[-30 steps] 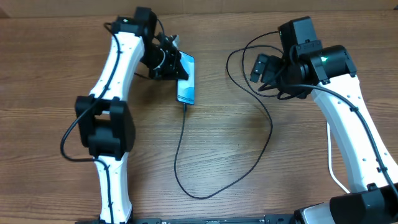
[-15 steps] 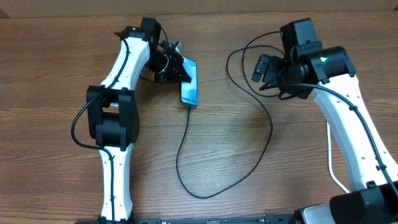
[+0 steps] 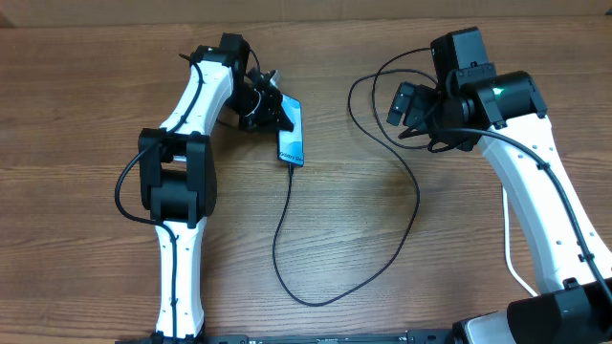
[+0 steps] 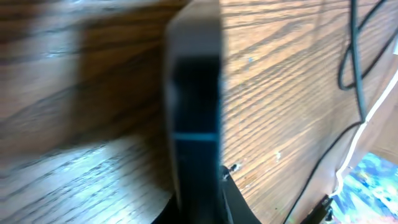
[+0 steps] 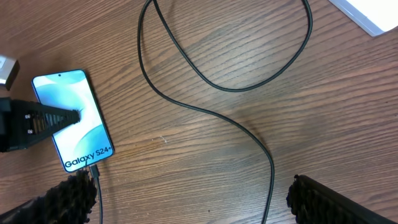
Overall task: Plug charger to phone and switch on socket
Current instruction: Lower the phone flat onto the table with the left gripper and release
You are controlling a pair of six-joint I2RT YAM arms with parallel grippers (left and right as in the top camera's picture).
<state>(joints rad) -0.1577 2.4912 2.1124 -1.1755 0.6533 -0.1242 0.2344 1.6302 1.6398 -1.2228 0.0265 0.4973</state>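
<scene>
Phone (image 3: 292,134) and left gripper (image 3: 275,110) nudged slightly right | left fingers closed on phone, one over its screen, one beneath | right gripper (image 3: 400,103) wide open, empty | charger (image 3: 287,239) tip at phone's near end, seemingly plugged | next, likely: lay phone down and release it

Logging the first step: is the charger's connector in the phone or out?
In, apparently: the tip of the charger meets the bottom edge of the phone below the Galaxy text, no gap showing. Depth: cannot tell.
</scene>
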